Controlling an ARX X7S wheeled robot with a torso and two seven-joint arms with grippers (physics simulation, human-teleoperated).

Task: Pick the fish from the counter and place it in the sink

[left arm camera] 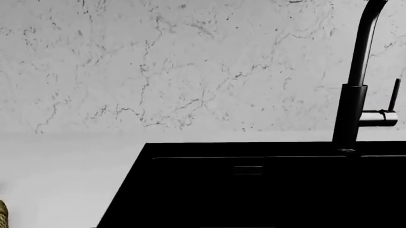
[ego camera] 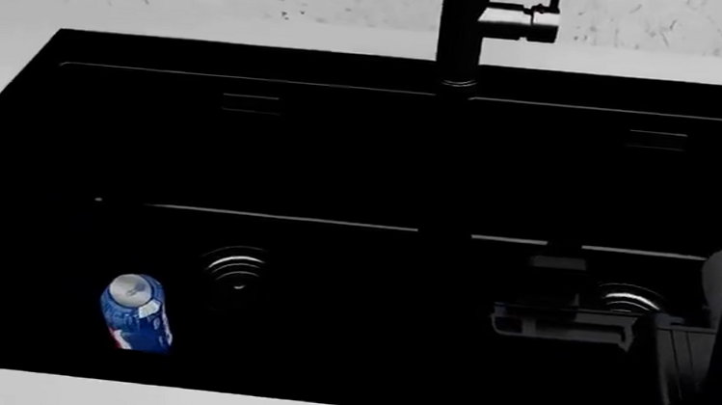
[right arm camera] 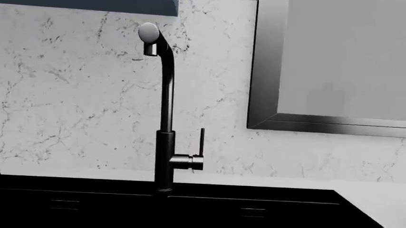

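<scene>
Only a yellowish-olive sliver of the fish point(left arm camera: 2, 214) shows, at the edge of the left wrist view, on the white counter point(left arm camera: 57, 180) beside the black sink point(left arm camera: 254, 199). The fish is out of the head view. There the double-basin sink point(ego camera: 338, 162) fills the frame. My right gripper point(ego camera: 520, 321) is a dark shape over the right basin near its drain point(ego camera: 624, 301); its jaws blend into the black and hold nothing that I can see. My left gripper shows in no view.
A blue soda can point(ego camera: 137, 313) stands in the left basin near the drain point(ego camera: 235, 275). The tall black faucet point(ego camera: 463, 27) stands behind the divider; it also shows in the right wrist view point(right arm camera: 165, 142). A veined marble wall point(left arm camera: 159, 71) and a framed pane point(right arm camera: 330, 61) are behind.
</scene>
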